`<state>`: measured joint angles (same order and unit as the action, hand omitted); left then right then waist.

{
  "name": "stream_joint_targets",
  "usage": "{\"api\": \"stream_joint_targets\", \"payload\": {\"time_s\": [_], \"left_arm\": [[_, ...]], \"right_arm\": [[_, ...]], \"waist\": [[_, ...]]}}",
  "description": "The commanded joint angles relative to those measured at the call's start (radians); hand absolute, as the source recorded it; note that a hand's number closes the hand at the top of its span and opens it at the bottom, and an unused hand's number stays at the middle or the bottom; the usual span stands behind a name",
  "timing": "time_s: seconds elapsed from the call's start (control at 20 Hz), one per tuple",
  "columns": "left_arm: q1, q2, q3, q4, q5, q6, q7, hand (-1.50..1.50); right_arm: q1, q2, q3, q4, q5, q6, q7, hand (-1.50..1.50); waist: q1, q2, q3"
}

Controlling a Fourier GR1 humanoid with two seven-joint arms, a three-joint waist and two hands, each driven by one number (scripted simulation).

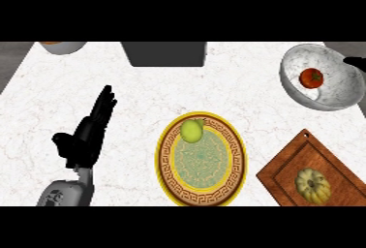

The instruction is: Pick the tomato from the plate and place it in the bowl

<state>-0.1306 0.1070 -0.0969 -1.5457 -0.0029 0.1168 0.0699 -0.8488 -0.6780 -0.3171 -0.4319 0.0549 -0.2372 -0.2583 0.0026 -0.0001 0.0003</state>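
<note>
While its straight fingers [104, 101] held nothing, the left hand [87, 133] rested open at the counter's [43, 97] left. Only a dark tip of the right hand [355, 62] showed beside the bowl [336, 97]; its fingers couldn't be read. The tomato [312, 78] lay inside the bowl, well apart from the plate [236, 160].

Black hand [84, 138], grey forearm [66, 193]

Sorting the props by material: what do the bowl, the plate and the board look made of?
Bowl: seemingly marble or glazed stone, white with grey veins. Plate: probably glazed ceramic, yellow rim, brown key pattern. Board: wood, reddish-brown, visible grain.
</note>
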Motion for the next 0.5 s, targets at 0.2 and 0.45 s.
{"api": "stream_joint_targets", "payload": {"time_s": [0.2, 0.45], "left_arm": [[-0.012, -0.005, 0.012, -0.008, -0.007, -0.005, 0.017, 0.00], [-0.029, -0.029, 0.000, -0.022, -0.029, 0.010, 0.057, 0.00]], "right_arm": [[0.205, -0.040, -0.085, -0.108, -0.133, 0.198, -0.065, -1.50], [0.289, 0.019, -0.070, -0.231, -0.162, 0.230, -0.062, -1.50]], "waist": [[-0.007, -0.001, 0.000], [-0.005, -0.001, 0.000]]}}
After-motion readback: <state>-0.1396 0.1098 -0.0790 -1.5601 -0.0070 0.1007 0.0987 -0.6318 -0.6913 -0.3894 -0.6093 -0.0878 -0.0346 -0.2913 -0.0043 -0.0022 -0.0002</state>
